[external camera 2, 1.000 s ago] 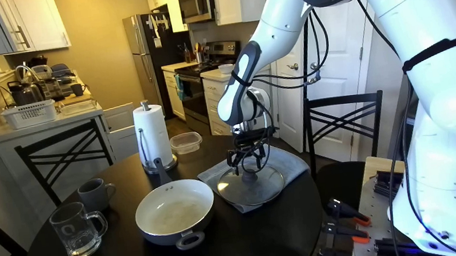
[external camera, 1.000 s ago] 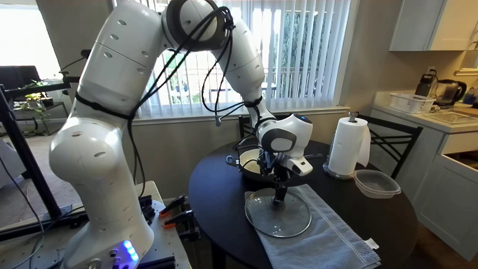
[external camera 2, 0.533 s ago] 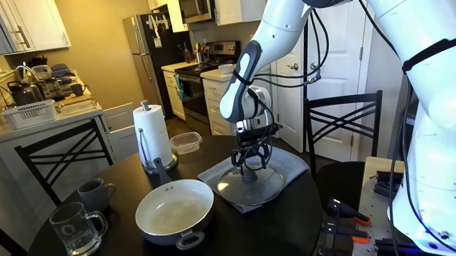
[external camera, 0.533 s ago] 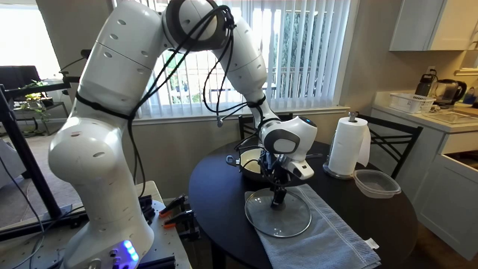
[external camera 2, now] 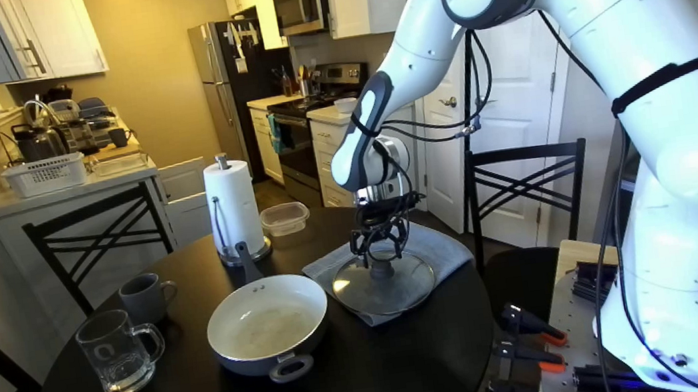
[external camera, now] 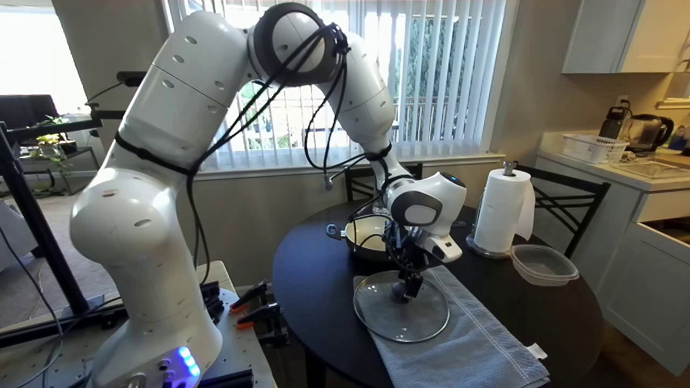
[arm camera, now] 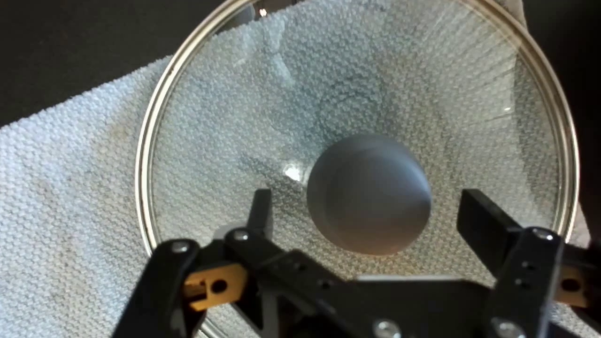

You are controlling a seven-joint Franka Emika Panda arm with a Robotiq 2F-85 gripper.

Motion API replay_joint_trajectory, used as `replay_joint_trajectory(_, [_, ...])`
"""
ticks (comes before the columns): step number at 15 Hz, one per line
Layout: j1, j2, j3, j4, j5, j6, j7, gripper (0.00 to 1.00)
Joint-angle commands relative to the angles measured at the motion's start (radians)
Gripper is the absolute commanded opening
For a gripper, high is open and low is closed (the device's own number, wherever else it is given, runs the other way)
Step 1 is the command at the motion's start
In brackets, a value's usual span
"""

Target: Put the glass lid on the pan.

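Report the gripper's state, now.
Gripper: open, holding nothing; in the wrist view its jaws stand apart, the knob of the glass lid showing between them.

Glass lid is clear and glossy with a shiny metal rim; knob looks like satin plastic to me. Towel is rough, nubby cloth, table smooth, pan glossy inside and matt outside. Tub is clear plastic, beer mug clear glass, roll matt paper, arm shell smooth and glossy, gripper mostly matt.
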Motion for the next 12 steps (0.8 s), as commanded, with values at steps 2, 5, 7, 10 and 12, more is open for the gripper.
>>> replay_joint_trajectory(2, [0.018, 0.066, -0.004, 0.042, -0.014, -0.005, 0.022, 1.00])
replay_joint_trajectory(5, [0.028, 0.074, -0.008, 0.045, -0.017, 0.010, 0.024, 1.00])
replay_joint_trajectory(7, [0.035, 0.067, -0.013, 0.042, -0.020, 0.016, 0.030, 1.00])
replay_joint_trajectory(10, [0.053, 0.051, -0.020, 0.030, -0.027, 0.025, 0.047, 1.00])
replay_joint_trajectory(12, [0.069, 0.049, -0.023, 0.021, -0.028, 0.041, 0.067, 1.00])
